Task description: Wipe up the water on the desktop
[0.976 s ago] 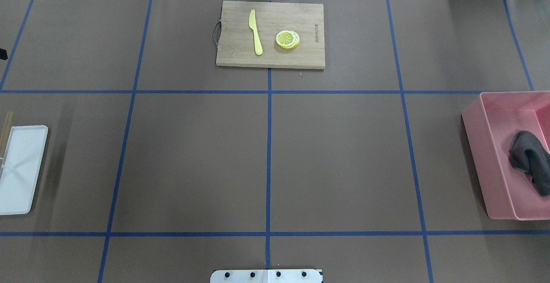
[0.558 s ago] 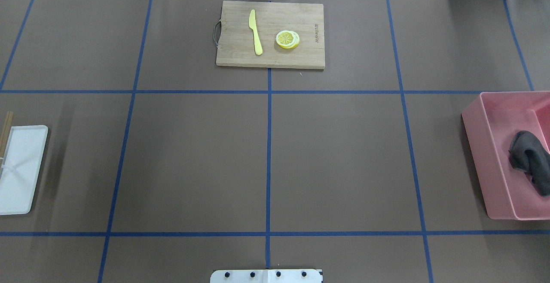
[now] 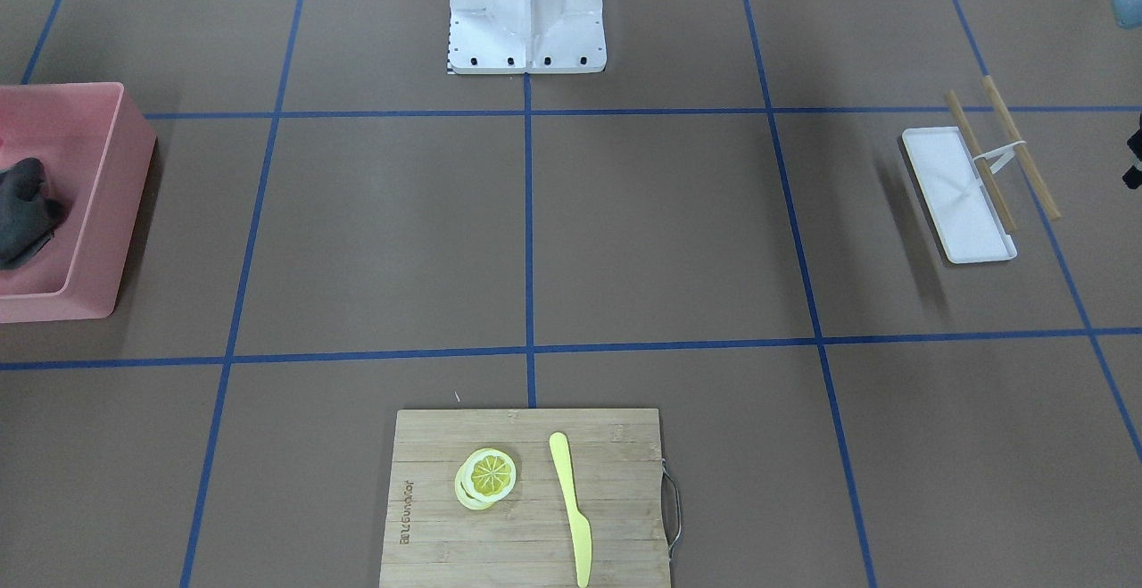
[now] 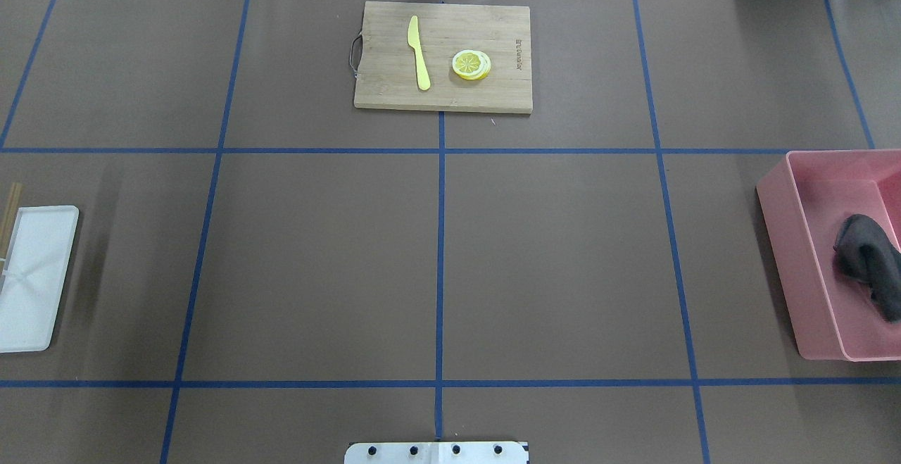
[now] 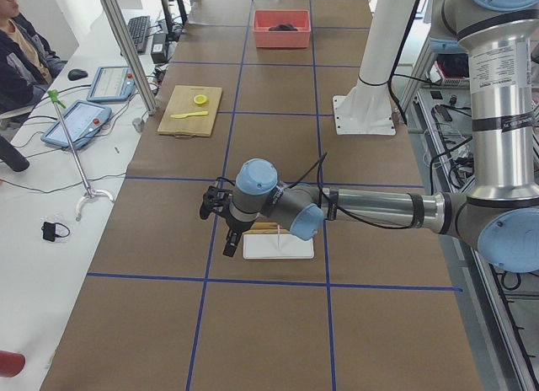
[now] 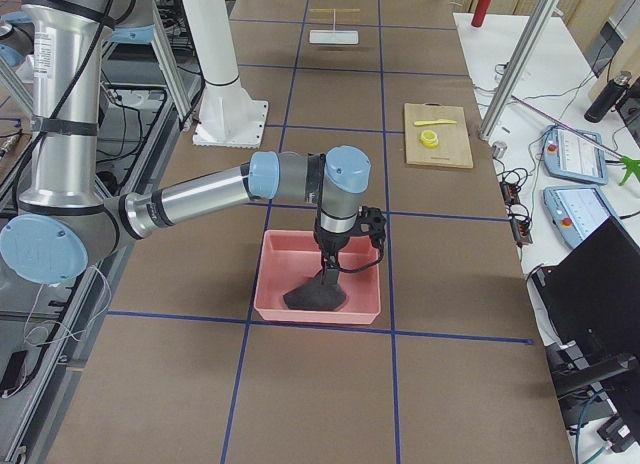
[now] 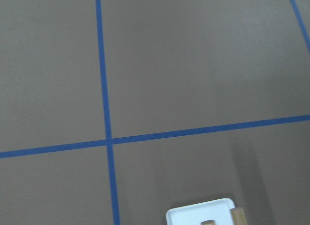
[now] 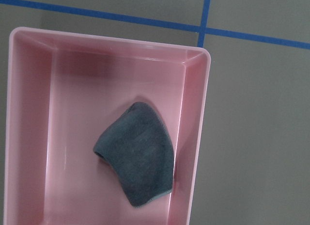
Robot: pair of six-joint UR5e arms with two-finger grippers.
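The desktop (image 4: 563, 260) is a matte brown surface crossed by blue tape lines; I see no wet patch on it in any view. A dark grey cloth (image 8: 138, 154) lies crumpled in a pink bin (image 4: 795, 260) at the table's right end. My right gripper (image 6: 328, 264) hangs over the bin with its fingertips well above the cloth (image 6: 315, 296); it is open. My left gripper (image 5: 223, 231) hovers above the table's left end, beside a white tray; it is open.
A white tray (image 4: 35, 309) with two wooden sticks (image 3: 1022, 146) across it lies at the left end. A bamboo cutting board (image 4: 394, 91) with a yellow knife (image 4: 419, 52) and lemon slices (image 4: 471, 65) is at the far middle. The robot's base (image 3: 526, 8) stands at the near edge.
A dark bit of the left gripper at the overhead view's left edge has gone out of view. The cloth in the bin has not changed.
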